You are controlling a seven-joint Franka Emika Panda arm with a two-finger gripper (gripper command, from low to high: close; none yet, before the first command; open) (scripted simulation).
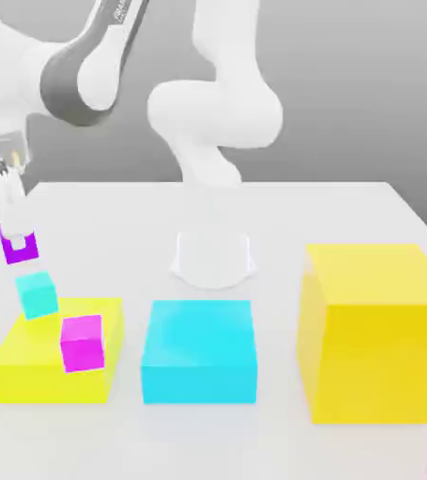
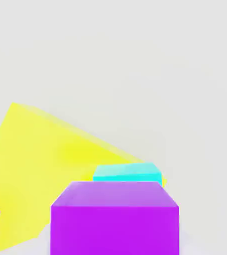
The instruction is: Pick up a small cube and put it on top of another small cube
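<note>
- gripper (image 1: 18,236) clamped on small purple cube (image 1: 19,247), held above the desk (image 1: 348,211) at the exterior view's left
- small cyan cube (image 1: 37,293) just below the purple one, a gap between them
- flat yellow block (image 1: 38,361) beside cyan cube, magenta cube (image 1: 82,342) on it
- big cyan block (image 1: 199,351) and tall yellow block (image 1: 374,330) further to the exterior view's right

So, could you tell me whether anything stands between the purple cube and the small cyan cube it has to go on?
Nothing visible does. The end effector holds the purple cube above the cyan cube, with open air between them. The magenta cube sits lower on the yellow block, off the path.
</note>
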